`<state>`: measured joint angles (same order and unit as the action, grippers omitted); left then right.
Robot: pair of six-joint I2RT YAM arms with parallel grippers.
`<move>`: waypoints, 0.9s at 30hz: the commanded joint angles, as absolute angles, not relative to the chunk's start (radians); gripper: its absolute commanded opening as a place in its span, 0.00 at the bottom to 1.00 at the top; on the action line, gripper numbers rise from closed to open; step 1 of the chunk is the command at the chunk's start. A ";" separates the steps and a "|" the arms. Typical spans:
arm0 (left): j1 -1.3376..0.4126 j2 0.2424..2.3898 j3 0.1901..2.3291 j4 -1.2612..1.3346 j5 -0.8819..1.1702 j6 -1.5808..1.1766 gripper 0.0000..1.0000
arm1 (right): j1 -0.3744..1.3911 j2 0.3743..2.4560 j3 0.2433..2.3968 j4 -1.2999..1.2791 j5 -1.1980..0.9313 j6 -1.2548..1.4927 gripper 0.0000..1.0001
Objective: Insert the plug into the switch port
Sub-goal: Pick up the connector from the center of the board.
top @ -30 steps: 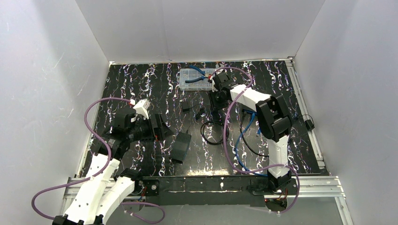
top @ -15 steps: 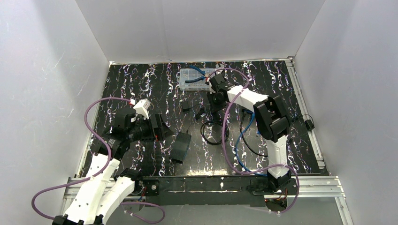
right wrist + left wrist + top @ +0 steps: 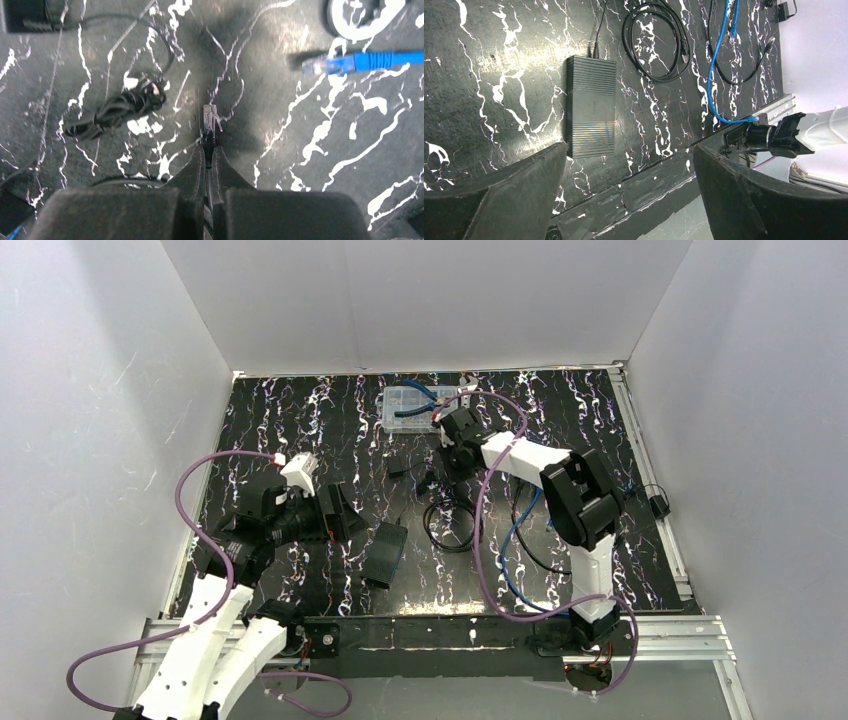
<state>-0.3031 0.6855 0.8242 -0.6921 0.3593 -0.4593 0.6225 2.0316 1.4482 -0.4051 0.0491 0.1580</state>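
Change: right gripper point(image 3: 207, 150) jaws, half-spread a moment ago, now pressed together, pinching rear of clear plug point(image 3: 210, 117) low over tabletop point(image 3: 325, 150), far-centre. Wrist has shifted slightly left. Meanwhile left gripper point(image 3: 630, 150) unchanged, jaws spread wide above black switch point(image 3: 590, 105). Grasp looks made. Next likely lift, carry to switch port, which is not discernible here.

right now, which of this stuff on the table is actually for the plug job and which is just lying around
For the job:
- clear plug, pinched at the tips of the right gripper
- black switch box

Lying about:
- blue cable
- bundled black cord
- clear parts box
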 commanded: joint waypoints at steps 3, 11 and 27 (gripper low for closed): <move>-0.296 0.671 0.839 -0.718 0.384 -0.477 0.98 | 0.658 1.840 1.318 -0.325 0.108 0.131 0.01; -0.297 0.670 0.868 -0.715 0.449 -0.501 0.98 | 0.761 1.526 1.123 -0.275 0.130 0.051 0.01; -0.296 0.708 0.878 -0.658 0.729 -0.667 0.98 | 1.248 1.027 0.756 -0.062 0.402 -0.268 0.01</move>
